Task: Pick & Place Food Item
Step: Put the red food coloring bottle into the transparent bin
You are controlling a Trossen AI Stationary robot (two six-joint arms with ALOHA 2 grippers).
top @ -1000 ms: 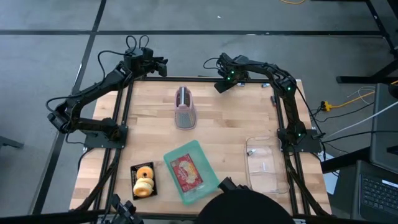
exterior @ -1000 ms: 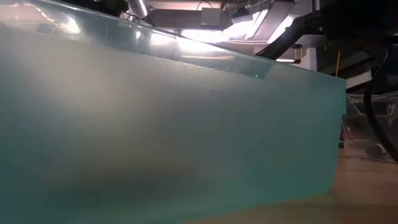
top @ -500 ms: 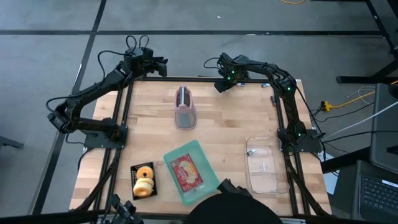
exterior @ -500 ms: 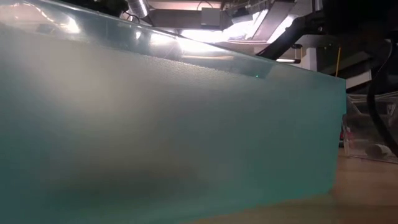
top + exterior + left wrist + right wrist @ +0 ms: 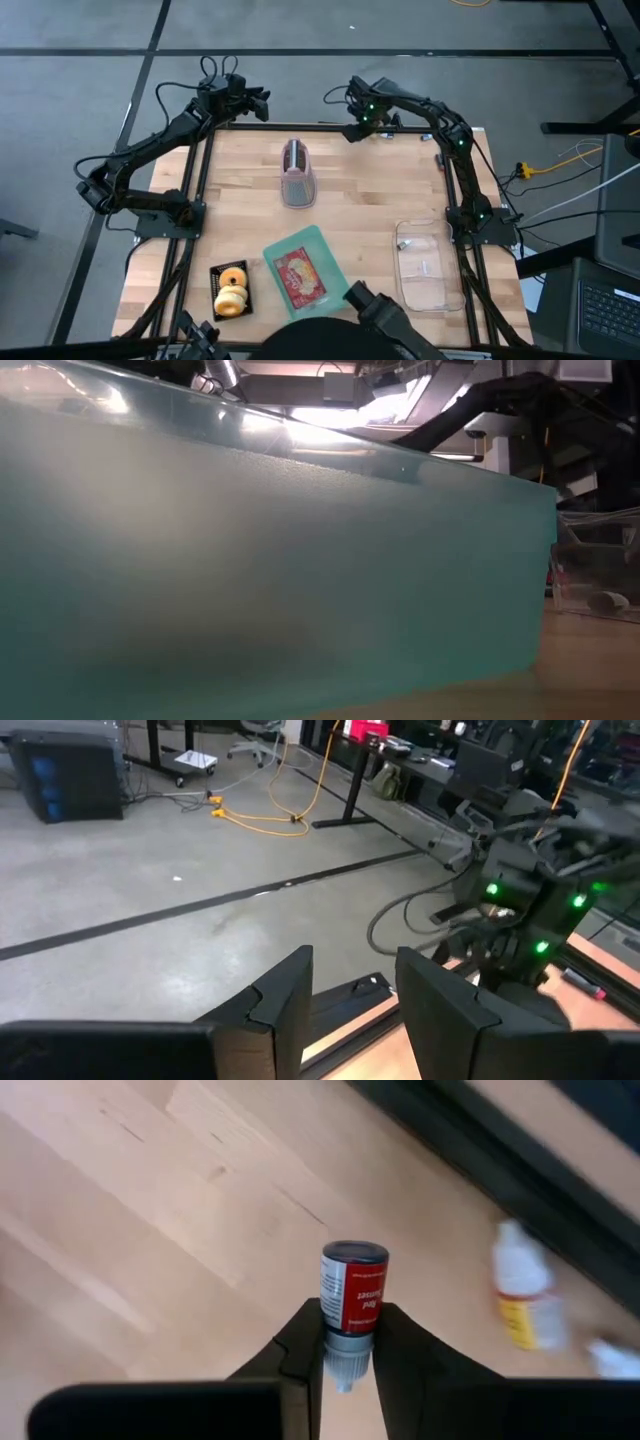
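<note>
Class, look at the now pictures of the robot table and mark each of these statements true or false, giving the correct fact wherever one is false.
1. The right end effector grips a small bottle with a red label. True.
2. The left end effector holds a donut. False: nothing sits between its fingers; it hangs past the table's far edge.
3. Two donuts lie in a black tray near the front of the table. True.
4. The toaster stands on the teal tray. False: it stands on the bare table, apart from that tray.
5. The clear container sits at the table's left side. False: it sits at the right.
</note>
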